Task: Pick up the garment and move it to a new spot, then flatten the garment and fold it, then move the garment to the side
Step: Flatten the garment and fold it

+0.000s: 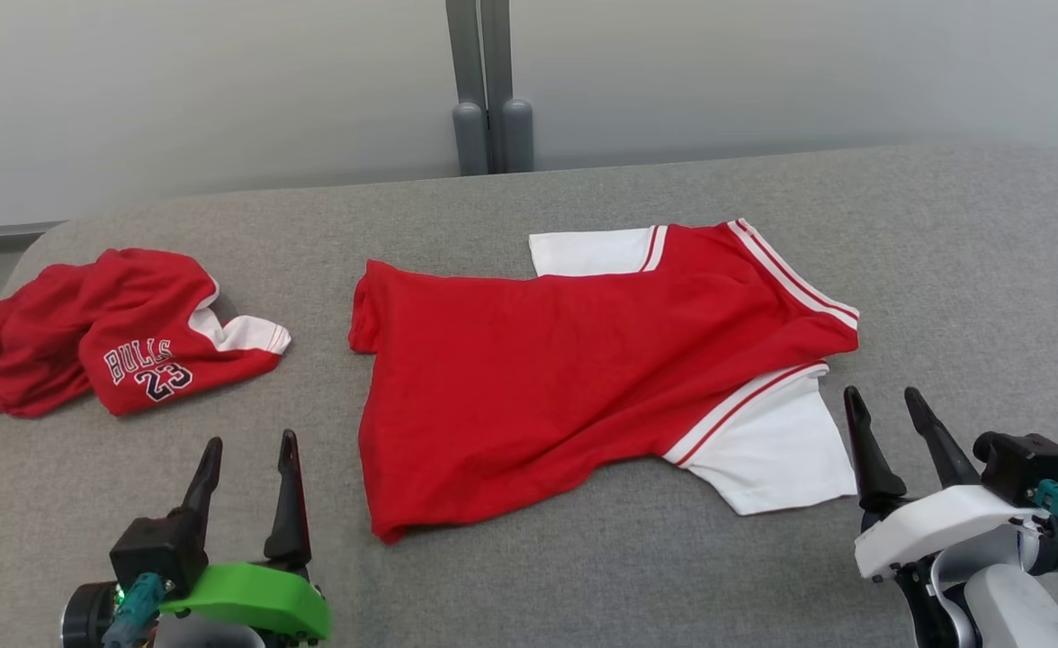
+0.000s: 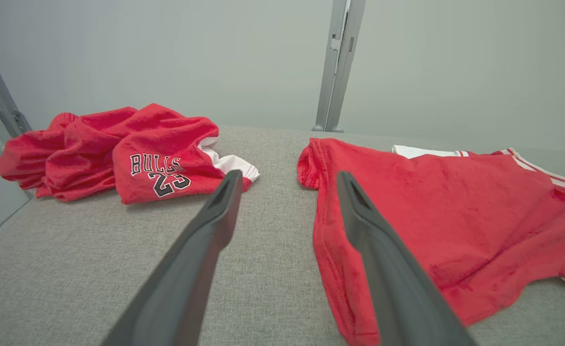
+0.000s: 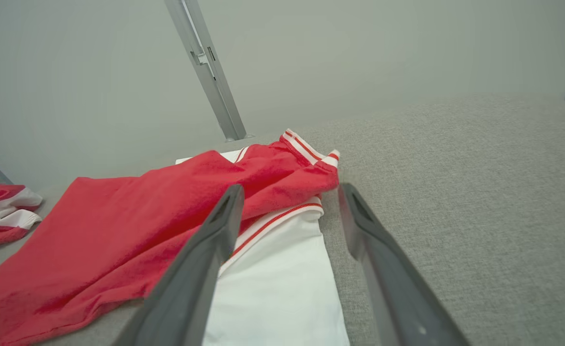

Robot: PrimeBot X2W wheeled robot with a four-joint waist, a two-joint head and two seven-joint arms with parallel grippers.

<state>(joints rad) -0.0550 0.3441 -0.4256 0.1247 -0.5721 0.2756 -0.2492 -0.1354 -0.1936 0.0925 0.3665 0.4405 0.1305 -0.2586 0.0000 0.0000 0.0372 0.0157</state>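
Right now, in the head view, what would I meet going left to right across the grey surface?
crumpled red Bulls 23 jersey → left gripper → spread red shirt with white sleeves → right gripper

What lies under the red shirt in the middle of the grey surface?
Its white sleeve pokes out beneath the red shirt, on the grey surface. Anything else beneath is covered.

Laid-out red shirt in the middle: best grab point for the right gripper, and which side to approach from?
The near white sleeve, at its outer corner. It lies flat and juts out from the red shirt toward the open right gripper, free at the edge. Probably come in low from the robot's own side, one finger sliding under the corner.
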